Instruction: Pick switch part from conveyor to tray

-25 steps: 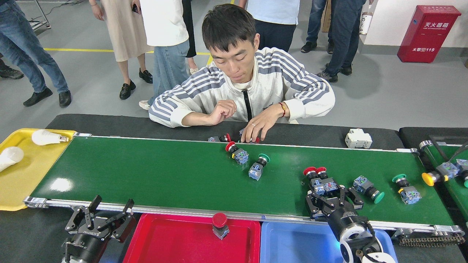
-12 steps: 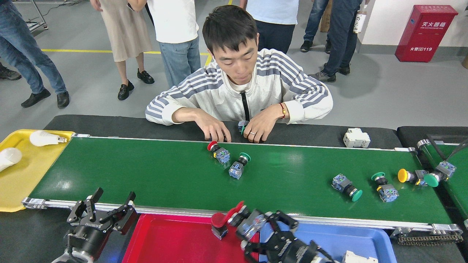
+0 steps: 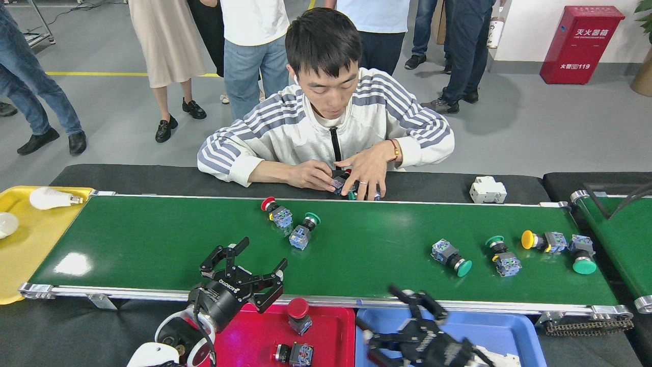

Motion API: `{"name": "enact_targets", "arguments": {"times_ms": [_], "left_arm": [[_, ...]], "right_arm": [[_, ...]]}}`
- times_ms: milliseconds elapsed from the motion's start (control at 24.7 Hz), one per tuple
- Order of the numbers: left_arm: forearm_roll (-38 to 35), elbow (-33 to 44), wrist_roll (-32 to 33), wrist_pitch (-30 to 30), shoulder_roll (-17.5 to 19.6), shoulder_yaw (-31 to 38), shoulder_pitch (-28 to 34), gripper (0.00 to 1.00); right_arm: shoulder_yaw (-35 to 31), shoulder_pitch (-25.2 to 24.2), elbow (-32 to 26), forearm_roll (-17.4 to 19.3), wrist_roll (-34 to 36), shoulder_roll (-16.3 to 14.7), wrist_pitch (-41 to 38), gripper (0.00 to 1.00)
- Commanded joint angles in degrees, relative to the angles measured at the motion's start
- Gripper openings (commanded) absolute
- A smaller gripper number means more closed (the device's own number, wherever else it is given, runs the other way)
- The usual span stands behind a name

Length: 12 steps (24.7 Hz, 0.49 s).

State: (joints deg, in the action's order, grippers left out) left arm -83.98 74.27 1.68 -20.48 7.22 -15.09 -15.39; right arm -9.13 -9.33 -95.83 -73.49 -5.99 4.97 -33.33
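Over the conveyor's near edge, left tool spread wide, empty, presumably aiming at the red switch. Right tool blurred above blue tray; opening unclear. Two switches already in red tray.

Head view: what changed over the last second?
The right gripper carried a red-capped switch off the conveyor and let it go: a second switch now lies in the red tray, and the fingers are open and empty. The left gripper moved up over the belt edge, open. Loose switches drifted left. The upright red switch stayed.
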Motion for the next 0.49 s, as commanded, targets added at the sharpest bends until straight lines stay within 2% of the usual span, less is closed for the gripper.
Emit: {"name": "enact_targets", "arguments": {"times_ms": [0,81,162,324,406,446], "left_arm": [[-0.57,-2.73,0.86,0.7,-1.86,0.68,-2.63,1.0],[-0.57,-6.07,0.86,1.67,-2.3,1.12,-4.65,1.0],[-0.57,-9.67,0.86,2.2,-2.3,2.0,-6.58,1.0],[-0.57,-14.51,0.86,2.29,-2.83,2.96,-10.27,0.99],[-0.48,-16.18,0.78,2.29,-3.0,2.96,-10.98,0.96],[-0.48,-16.97,0.78,2.29,-3.0,2.88,-10.98,0.9]], "right_arm": [[-6.16,-2.01,-1.46,0.28,0.46,1.98,4.59,0.98],[-8.8,-3.15,-1.99,0.28,0.37,1.8,7.66,0.98],[-10.74,-3.32,-1.9,0.28,0.37,0.31,10.74,0.98],[-10.3,-0.95,-1.73,-0.51,0.02,-1.1,12.59,0.98],[-5.55,0.98,-1.29,-2.09,-0.07,-1.63,12.76,0.98],[-2.21,2.3,-0.5,-3.15,-0.16,-2.15,12.85,0.98]]}}
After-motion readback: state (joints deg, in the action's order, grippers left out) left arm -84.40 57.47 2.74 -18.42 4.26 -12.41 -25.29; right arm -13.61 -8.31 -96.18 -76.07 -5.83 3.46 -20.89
